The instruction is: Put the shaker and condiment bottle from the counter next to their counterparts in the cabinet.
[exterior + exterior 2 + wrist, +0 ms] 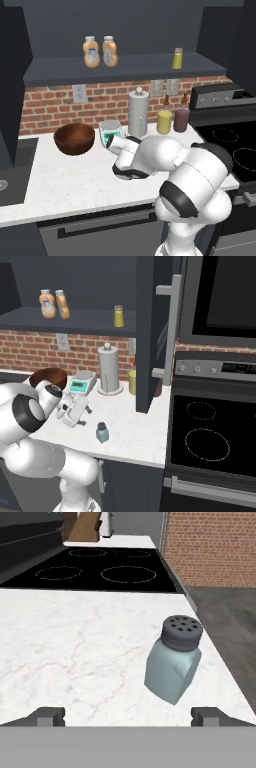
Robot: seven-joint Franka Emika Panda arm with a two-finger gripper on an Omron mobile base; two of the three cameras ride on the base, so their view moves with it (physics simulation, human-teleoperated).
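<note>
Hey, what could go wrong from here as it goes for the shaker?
The shaker sits off to one side and ahead of the open gripper's fingertips, so closing now would grip nothing. It also stands close to the counter's front edge, so a push could send it off.

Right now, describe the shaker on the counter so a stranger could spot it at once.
Start at the black stove; the white marbled counter runs beside it. Near the counter's front edge, ahead of the open gripper, stands the shaker. It is squat and teal-grey with a dark holed cap, unlike the slim yellow-green shaker up in the cabinet.
</note>
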